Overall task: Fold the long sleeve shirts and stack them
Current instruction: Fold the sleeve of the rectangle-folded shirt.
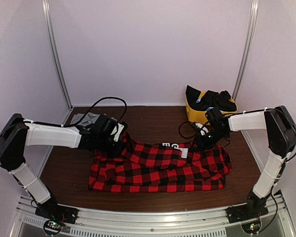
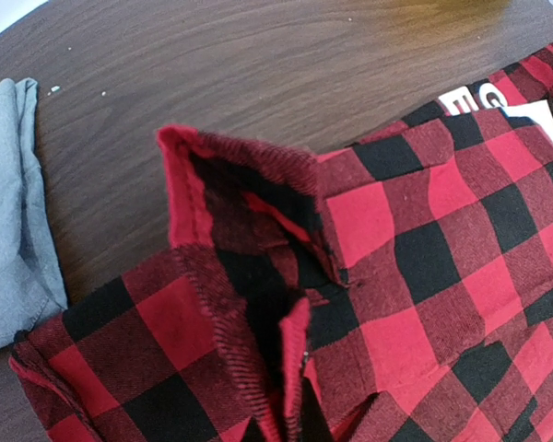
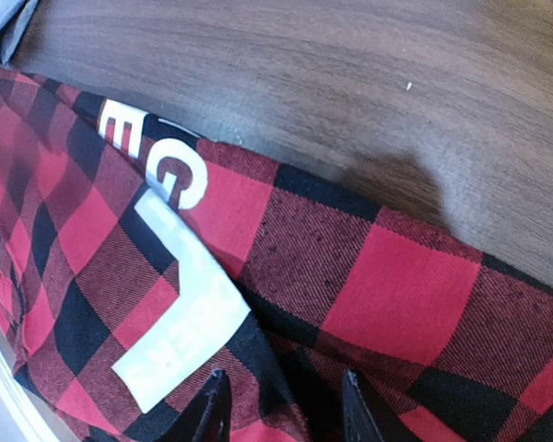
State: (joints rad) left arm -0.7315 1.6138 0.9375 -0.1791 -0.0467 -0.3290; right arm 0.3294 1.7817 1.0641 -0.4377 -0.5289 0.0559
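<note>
The red-and-black flannel shirt (image 1: 160,170) lies spread across the middle of the table, with its white lettering (image 1: 183,152) near the top edge. My left gripper (image 1: 116,139) is at the shirt's upper left corner. Its fingers are hidden in the left wrist view by a pinched-up fold of flannel (image 2: 290,359). My right gripper (image 1: 205,140) is at the shirt's upper right. In the right wrist view the black fingertips (image 3: 212,405) stand close either side of a ridge of flannel (image 3: 396,285), beside the lettering (image 3: 180,318). The grey shirt (image 1: 86,118) lies folded at the back left, also in the left wrist view (image 2: 9,230).
A yellow bin (image 1: 197,114) holding dark clothes stands at the back right, just behind my right arm. Black cables loop over the table behind both grippers. White walls close in the back and sides. Bare wooden tabletop (image 2: 258,64) lies beyond the flannel shirt.
</note>
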